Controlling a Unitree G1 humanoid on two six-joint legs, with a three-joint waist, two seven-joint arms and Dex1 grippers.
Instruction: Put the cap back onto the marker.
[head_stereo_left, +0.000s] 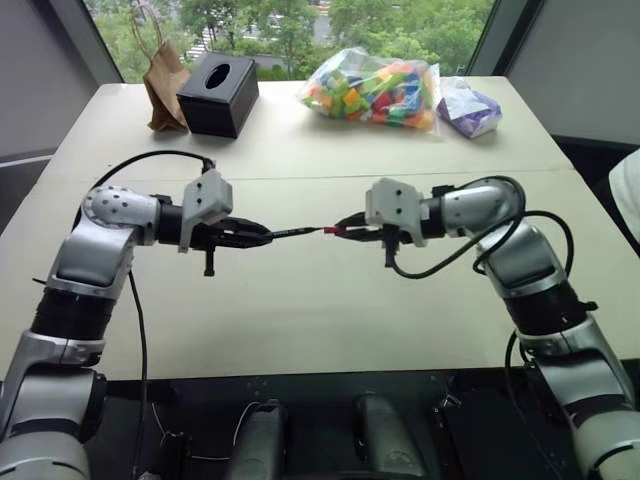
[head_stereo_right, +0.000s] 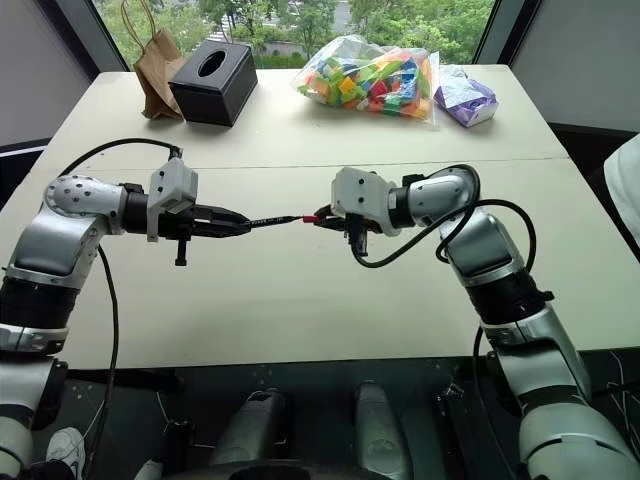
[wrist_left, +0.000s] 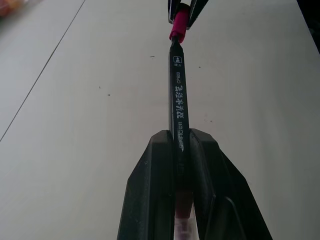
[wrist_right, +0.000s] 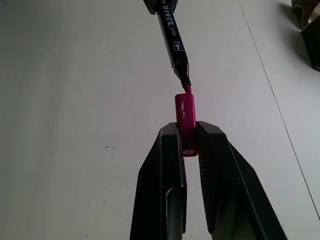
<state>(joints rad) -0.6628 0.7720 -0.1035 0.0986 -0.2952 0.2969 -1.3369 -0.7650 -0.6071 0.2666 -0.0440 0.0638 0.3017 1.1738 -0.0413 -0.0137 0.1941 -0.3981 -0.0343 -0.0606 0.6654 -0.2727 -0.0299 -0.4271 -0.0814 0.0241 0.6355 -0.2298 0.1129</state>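
Marker (wrist_left: 178, 90): one, black with white lettering, held level above the table between the two arms, clamped at its rear end, red tip pointing at the cap's open mouth and just reaching it.
Cap (wrist_right: 185, 112): one, red, not yet seated on the marker, back end pinched.
Left gripper (head_stereo_left: 262, 236): closed narrowly on the marker, pointing toward the right gripper.
Right gripper (head_stereo_left: 345, 228): closed narrowly on the cap, pointing toward the left gripper.
Table (head_stereo_left: 300, 310): one, pale, with a seam across it.
Tissue box (head_stereo_left: 218, 93): one, black, at the far edge.
Paper bag (head_stereo_left: 163, 85): one, brown, touching the tissue box.
Bag of blocks (head_stereo_left: 375, 90): one, clear, multicoloured pieces, far side.
Purple pouch (head_stereo_left: 466, 107): one, just beside the bag of blocks.
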